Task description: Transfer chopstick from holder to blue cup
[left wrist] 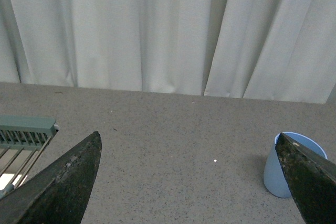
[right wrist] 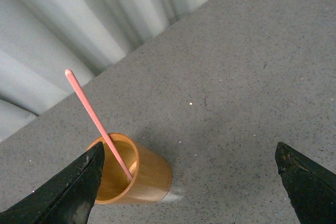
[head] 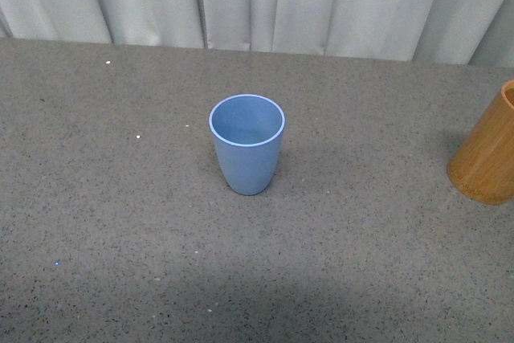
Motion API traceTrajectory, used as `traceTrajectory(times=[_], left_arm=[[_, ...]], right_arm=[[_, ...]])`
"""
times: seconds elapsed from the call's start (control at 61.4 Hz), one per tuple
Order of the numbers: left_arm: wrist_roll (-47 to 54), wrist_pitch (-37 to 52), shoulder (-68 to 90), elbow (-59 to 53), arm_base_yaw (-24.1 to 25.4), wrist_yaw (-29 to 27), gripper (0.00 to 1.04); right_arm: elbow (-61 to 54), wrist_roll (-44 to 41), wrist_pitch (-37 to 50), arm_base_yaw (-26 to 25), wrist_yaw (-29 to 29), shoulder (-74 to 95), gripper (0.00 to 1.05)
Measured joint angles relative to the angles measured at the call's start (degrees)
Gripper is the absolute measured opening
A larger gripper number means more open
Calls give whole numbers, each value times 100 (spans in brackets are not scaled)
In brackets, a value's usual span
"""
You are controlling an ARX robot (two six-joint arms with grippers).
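Observation:
The blue cup (head: 247, 143) stands upright and empty in the middle of the grey table; it also shows in the left wrist view (left wrist: 278, 170), partly behind one finger. The orange-brown holder (head: 487, 155) stands at the right edge of the front view, cut off. In the right wrist view the holder (right wrist: 138, 173) holds one pinkish-red chopstick (right wrist: 93, 116) leaning out of it. My right gripper (right wrist: 189, 182) is open above the table beside the holder. My left gripper (left wrist: 191, 182) is open and empty. Neither arm shows in the front view.
White curtains (head: 257, 2) hang behind the table's far edge. A pale green slatted rack (left wrist: 23, 135) shows in the left wrist view, on the side away from the cup.

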Motion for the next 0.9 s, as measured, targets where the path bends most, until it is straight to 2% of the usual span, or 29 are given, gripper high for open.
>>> traceTrajectory(times=[0.228,0.896], left_arm=[[0,0,0,0,0,0,98],[0,0,0,0,0,0,98]], right_arm=[[409,-13,243,372,61,944,95],[1064,-42,772,627,31,2599,95]])
